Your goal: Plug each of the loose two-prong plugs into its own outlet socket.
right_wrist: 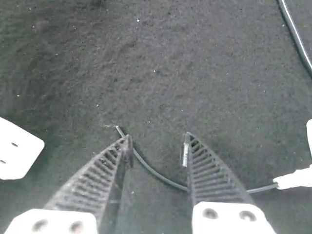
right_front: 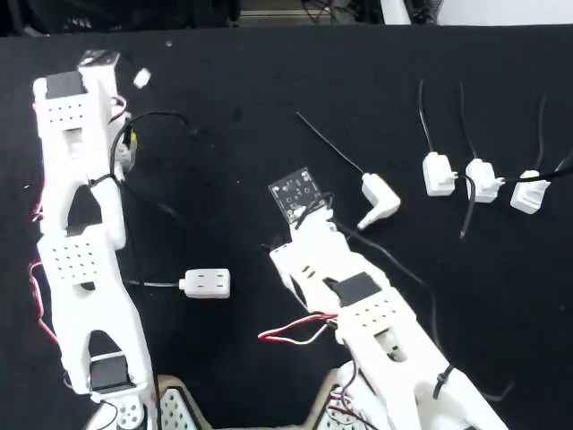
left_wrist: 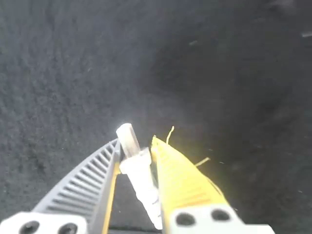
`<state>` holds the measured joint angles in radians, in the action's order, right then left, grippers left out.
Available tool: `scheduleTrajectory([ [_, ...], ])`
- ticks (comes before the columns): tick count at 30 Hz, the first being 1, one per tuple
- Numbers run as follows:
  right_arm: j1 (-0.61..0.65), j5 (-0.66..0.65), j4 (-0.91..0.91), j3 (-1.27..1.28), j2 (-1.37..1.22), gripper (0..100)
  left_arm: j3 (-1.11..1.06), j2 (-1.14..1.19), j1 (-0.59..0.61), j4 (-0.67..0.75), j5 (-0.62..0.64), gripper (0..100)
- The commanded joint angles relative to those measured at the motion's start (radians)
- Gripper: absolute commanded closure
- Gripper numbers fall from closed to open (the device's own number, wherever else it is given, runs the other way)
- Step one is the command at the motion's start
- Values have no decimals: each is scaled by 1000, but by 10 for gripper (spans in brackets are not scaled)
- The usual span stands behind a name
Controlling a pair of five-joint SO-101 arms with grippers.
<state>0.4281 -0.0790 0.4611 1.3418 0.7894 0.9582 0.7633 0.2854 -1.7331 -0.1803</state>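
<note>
Left gripper (left_wrist: 135, 141), over the left part of the table (right_front: 269, 45), seemingly pinches a white plug (left_wrist: 139, 168).

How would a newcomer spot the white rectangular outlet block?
On the black cloth table, look between the two white robot arms. The white rectangular outlet block lies beside the left arm. Unlike the white plugs past the right arm, it has slots, not prongs.

The table (right_front: 233, 116) is covered with black cloth. One white outlet socket (right_front: 206, 283) lies flat on it between the two arm bases, slots facing up. A white angled plug (right_front: 380, 199) lies near the centre, with its thin black cord (right_front: 331, 143) running toward the far edge. A row of three white plugs (right_front: 483, 181) lies further right, each with a black cord.
</note>
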Motion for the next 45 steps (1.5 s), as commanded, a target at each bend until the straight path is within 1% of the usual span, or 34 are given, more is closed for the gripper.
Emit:
scheduleTrajectory([
  [1,-28,6,-18,-10,35,843,36,-140,-15,-29,-3,970],
  [4,-29,5,-18,-13,35,843,-68,-224,-21,-29,-3,970],
  [6,-32,5,17,-38,35,843,-173,-305,-24,-29,-3,970],
  [10,-92,11,235,-188,35,843,-415,-497,-48,-20,-8,970],
  [13,-163,3,381,-315,35,843,-611,-660,-82,80,-5,970],
  [17,-318,3,545,-464,35,843,-906,-847,-171,227,-3,970],
  [20,-434,0,644,-547,35,843,-1102,-937,-243,318,-3,970],
  [23,-517,-75,698,-584,35,843,-1234,-993,-311,416,-2,970],
  [25,-555,-109,712,-585,35,843,-1308,-1008,-383,473,3,970],
  [28,-611,-123,717,-581,36,844,-1380,-1020,-496,543,78,970],
  [33,-664,-130,747,-579,39,844,-1392,-1011,-670,621,242,970],
  [38,-683,-132,801,-578,151,915,-1448,-1016,-842,713,450,970],
  [42,-674,-132,832,-519,285,930,-1523,-1008,-900,836,548,963],
  [43,-674,-140,830,-495,314,928,-1552,-1008,-903,875,562,941],
  [45,-674,-187,829,-440,360,913,-1612,-1011,-900,942,583,860],
])
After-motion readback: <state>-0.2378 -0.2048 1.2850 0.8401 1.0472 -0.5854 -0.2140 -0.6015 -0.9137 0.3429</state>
